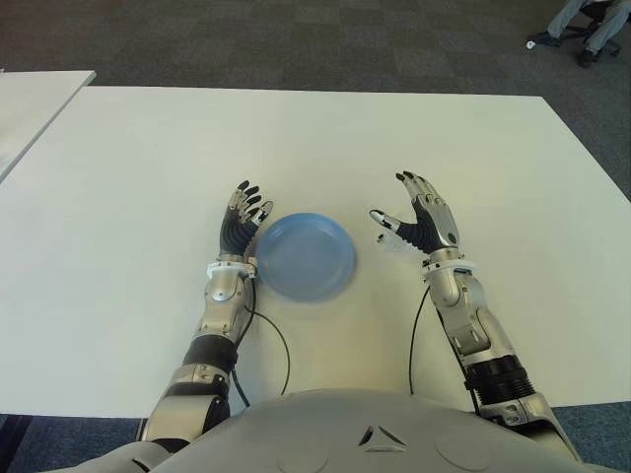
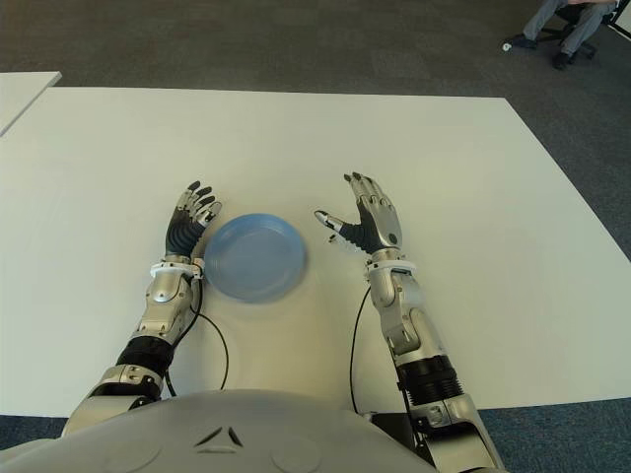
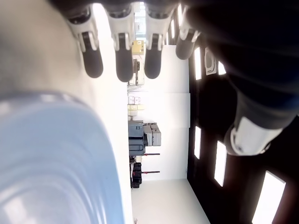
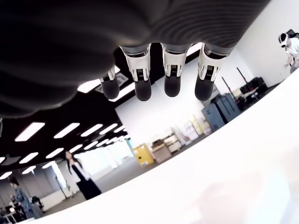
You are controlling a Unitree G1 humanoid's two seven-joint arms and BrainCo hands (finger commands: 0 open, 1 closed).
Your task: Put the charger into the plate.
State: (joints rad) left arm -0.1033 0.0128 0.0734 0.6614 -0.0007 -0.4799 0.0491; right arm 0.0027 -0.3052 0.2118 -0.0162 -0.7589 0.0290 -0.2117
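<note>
**Both hands open beside the blue plate, charger partly in sight**

The left hand's fingers (image 1: 248, 200) were spread and held nothing; in the left wrist view their dark tips (image 3: 121, 65) stood fanned apart with bare space between them. The left hand (image 1: 240, 225) showed just beside the left rim of the blue plate (image 1: 306, 258), which lay to the thumb side of those fingers, so near that the rim filled much of that hand's own camera.

The right hand's fingers (image 1: 419, 187) were likewise extended and empty, the thumb (image 1: 385, 223) reaching out toward the plate. The right hand (image 1: 424, 222) showed to the right of the plate, a clear gap of bare table between thumb tip and rim. Its wrist view showed four straight fingertips (image 4: 171, 86) with nothing under them.

The plate sat between the two hands, its bowl holding nothing. The charger could be seen only in part: not in either hand, not in the plate, but on the white table (image 1: 128, 177) under the right thumb.

Beyond the fingertips the table ran on to its far edge, then dark carpet (image 1: 296, 39). A seated person's legs (image 1: 587, 25) showed at the far right corner, well apart from both hands.
</note>
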